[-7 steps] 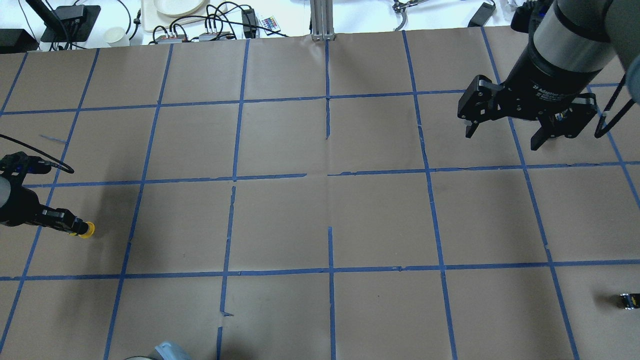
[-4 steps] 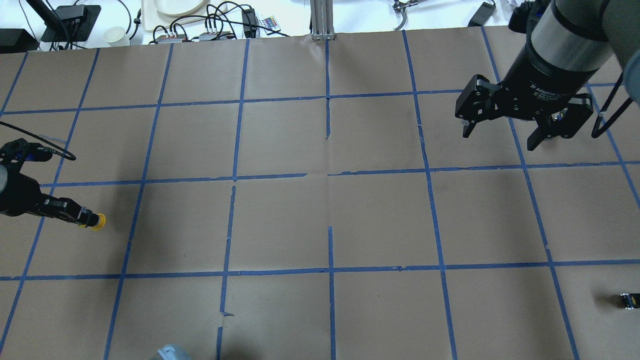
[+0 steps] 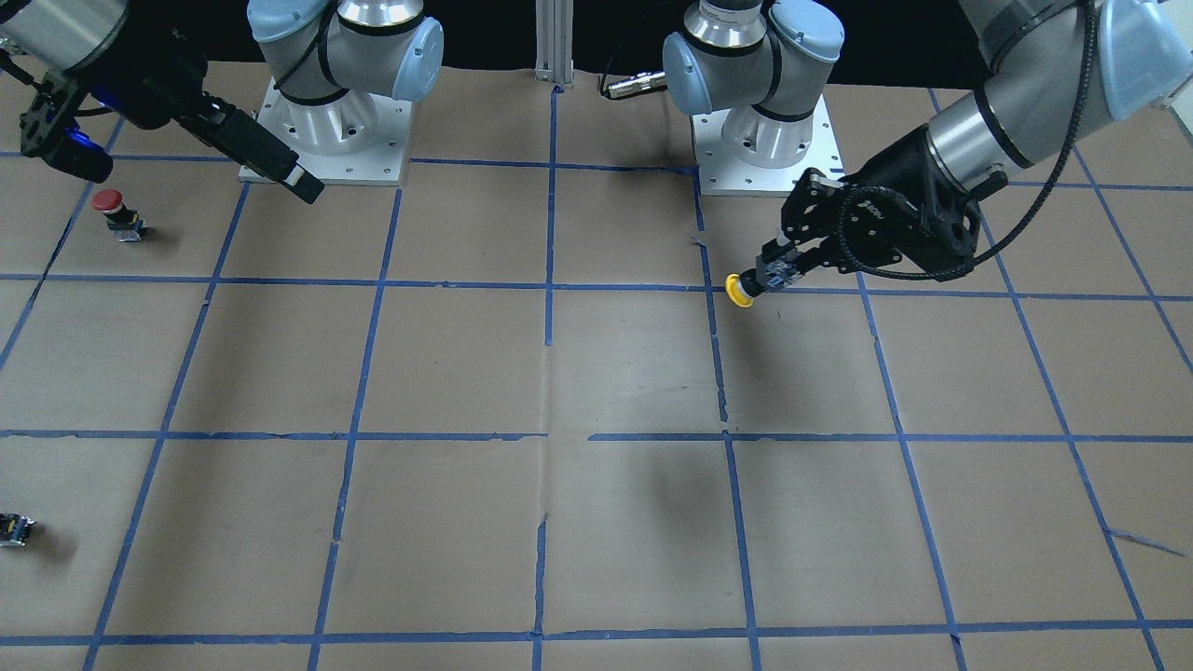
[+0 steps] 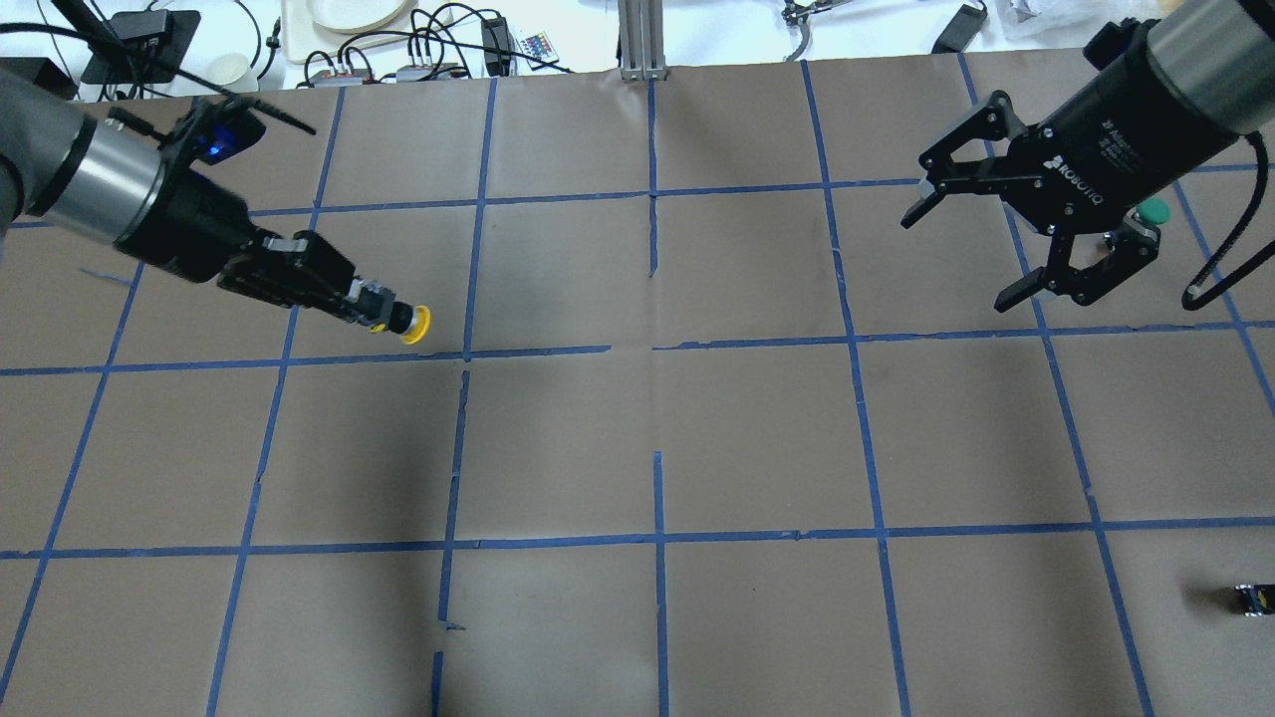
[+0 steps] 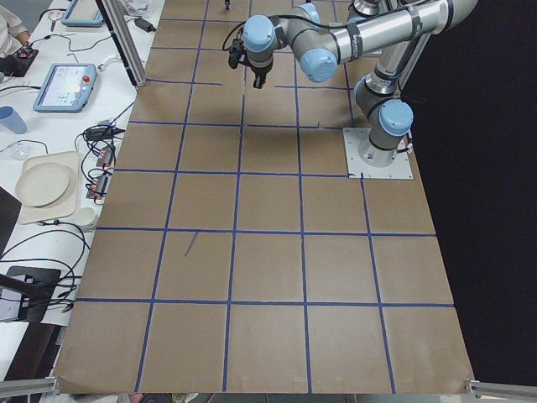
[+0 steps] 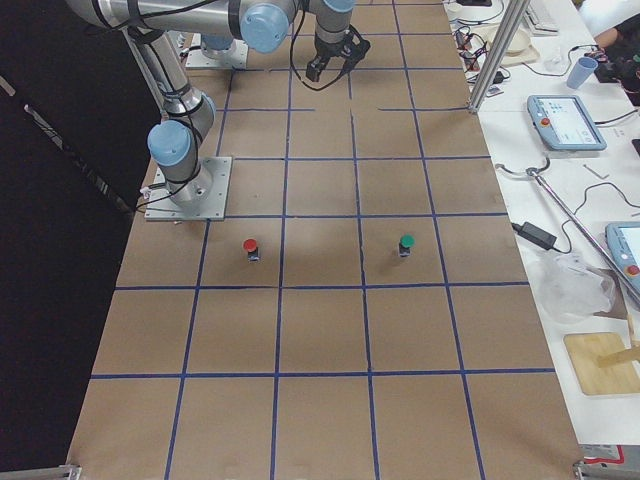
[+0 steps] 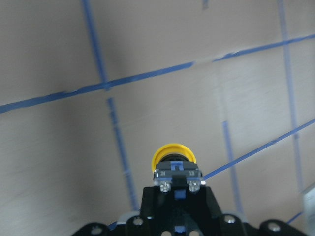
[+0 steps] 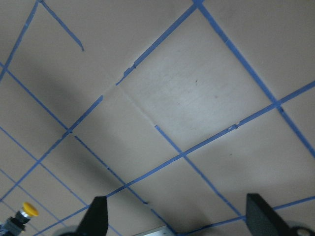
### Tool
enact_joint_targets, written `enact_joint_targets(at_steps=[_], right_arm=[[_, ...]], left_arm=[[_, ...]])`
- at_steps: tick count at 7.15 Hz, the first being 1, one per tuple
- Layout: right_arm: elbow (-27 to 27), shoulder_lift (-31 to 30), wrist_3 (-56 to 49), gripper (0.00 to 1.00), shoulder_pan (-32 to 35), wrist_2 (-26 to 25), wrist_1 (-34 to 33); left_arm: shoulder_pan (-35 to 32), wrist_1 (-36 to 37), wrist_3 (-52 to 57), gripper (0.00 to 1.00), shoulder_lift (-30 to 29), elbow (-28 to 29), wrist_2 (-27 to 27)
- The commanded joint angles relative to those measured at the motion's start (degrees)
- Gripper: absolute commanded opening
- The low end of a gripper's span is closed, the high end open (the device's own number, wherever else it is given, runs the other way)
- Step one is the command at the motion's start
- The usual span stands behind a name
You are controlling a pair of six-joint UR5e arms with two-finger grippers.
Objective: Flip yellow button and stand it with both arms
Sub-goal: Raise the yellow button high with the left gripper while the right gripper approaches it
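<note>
The yellow button (image 4: 415, 325) is held by its grey base block in my left gripper (image 4: 377, 313), which is shut on it. It hangs tilted in the air above the table, with the cap pointing mostly down and a little toward the table's middle. It also shows in the front view (image 3: 740, 290), the left wrist view (image 7: 173, 153) and, small, in the right wrist view (image 8: 27, 210). My right gripper (image 4: 958, 257) is wide open and empty, tilted above the far right of the table, well apart from the button. Its fingers (image 8: 98, 219) frame bare paper.
A red-capped button (image 3: 110, 200) stands near the right arm's base. A green-capped button (image 4: 1153, 211) stands under the right wrist. The red-capped button's base shows at the near right edge of the top view, its cap out of the picture. Brown paper with a blue tape grid (image 4: 657, 344) covers the table.
My left gripper has carried the yellow button up and away from the left edge toward the table's middle. My right gripper has turned and shifted, which uncovered the green button.
</note>
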Motion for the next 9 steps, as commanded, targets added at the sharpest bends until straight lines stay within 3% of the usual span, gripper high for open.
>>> enact_joint_targets(at_steps=[1,2,6,7,8,9], right_arm=[[-0.5,1.3,8.1,1.00,-2.6,9.9,6.3],[-0.6,1.4,9.7,1.00,-4.0,15.7,10.5],[-0.4,1.4,9.7,1.00,-8.3,32.2,27.3],[-0.6,1.2,9.6,1.00,-8.4,33.9,30.1],[-0.7,0.9,9.7,1.00,-8.4,38.9,31.5],[-0.9,0.4,9.8,1.00,-8.4,41.5,33.5]], left_arm=[[-10.3,-0.7,-14.9,0.08,-2.6,7.1,-13.2],[-12.5,-0.8,-17.9,0.08,-2.3,7.6,-18.9],[-13.1,-0.6,-19.8,0.06,0.2,4.5,-51.4],[-13.3,-0.3,-20.1,0.06,0.9,3.1,-54.6],[-13.7,0.2,-18.9,0.05,1.2,1.3,-58.6],[-14.6,2.0,-19.3,0.05,1.0,0.0,-58.8]])
